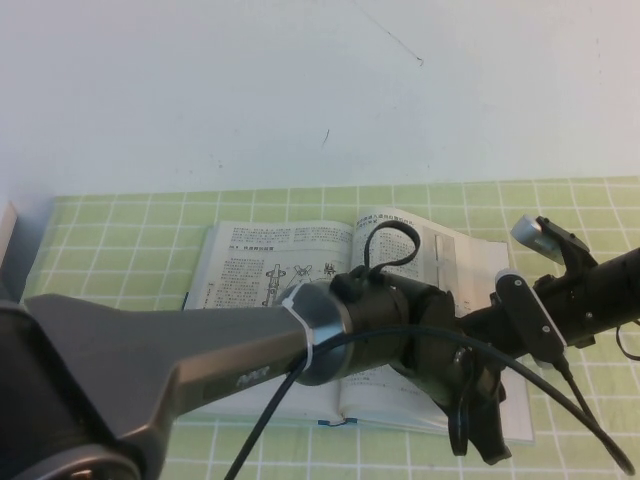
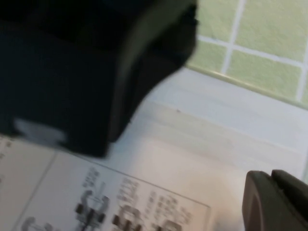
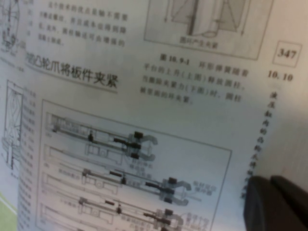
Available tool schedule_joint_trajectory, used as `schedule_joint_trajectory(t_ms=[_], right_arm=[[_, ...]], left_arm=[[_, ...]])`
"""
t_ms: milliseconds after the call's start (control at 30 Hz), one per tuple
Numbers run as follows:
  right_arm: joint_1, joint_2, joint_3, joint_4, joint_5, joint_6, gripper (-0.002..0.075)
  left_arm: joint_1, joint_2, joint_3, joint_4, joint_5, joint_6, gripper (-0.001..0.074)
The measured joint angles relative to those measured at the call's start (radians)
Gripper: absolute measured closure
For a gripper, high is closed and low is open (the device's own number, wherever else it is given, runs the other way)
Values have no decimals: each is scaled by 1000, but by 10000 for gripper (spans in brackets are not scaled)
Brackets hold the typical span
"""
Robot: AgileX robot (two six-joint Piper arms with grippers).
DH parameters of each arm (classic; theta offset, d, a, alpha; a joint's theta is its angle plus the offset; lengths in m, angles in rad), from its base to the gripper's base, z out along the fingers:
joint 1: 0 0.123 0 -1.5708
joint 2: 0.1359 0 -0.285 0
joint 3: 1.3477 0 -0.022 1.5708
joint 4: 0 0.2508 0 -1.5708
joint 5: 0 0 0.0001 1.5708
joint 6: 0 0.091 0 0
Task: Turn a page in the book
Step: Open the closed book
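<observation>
The book (image 1: 250, 270) lies open on the green grid mat. Its right-hand leaf is the page (image 1: 445, 262), which carries a tall grey photo. Close up, the page (image 3: 144, 120) shows the number 347 and several rod drawings. My left arm reaches across the book, and my left gripper (image 1: 478, 445) points down over the book's near right corner. The left gripper (image 2: 276, 202) is shut, moving above the white margin of a leaf with nothing visible between its fingers. My right arm (image 1: 585, 285) comes in from the right, its fingertips hidden behind the left wrist. The right gripper (image 3: 279, 204) is shut against the page's outer margin.
The green grid mat (image 1: 120, 215) stretches around the book, with a pale wall behind it. A pale object (image 1: 6, 240) stands at the far left edge. A dark blurred body (image 2: 86, 72) hangs over the leaf close to the left gripper. Loose black cables (image 1: 570, 385) trail from the wrists.
</observation>
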Motion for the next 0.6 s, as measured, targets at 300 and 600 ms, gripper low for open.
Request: schedule_joint_trajectory(t_ms=[300, 600], right_arm=[[0, 0, 0, -4, -4, -1, 728], [0, 0, 0, -4, -4, -1, 728]], left_arm=[[0, 71, -4, -19, -110, 0, 738], [-2, 75, -17, 167, -77, -239, 738]])
